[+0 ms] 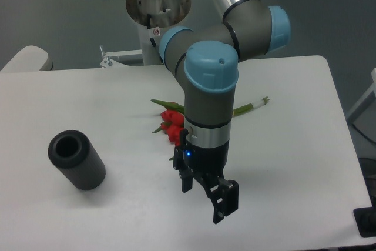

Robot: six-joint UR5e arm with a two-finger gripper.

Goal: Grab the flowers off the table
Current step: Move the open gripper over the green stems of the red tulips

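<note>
One bunch of flowers lies flat on the white counter, near the middle. Its red heads peek out on the left side of the arm. Its long green stems run behind the arm, and the pale cut ends stick out on the right. The flowers are not picked up yet, so I think the main part of the job is not done.

The gripper is in front of the flowers, nearer to the camera, and points down at the counter. Its two fingers look spread apart, and nothing is between them. It holds nothing. The fingertips hang well above the counter.

The arm bends over from its base at the back of the counter, and the last part stands almost straight up and down. It hides the middle of the bunch.

A dark grey cylinder stands upright, well apart on the left.
</note>
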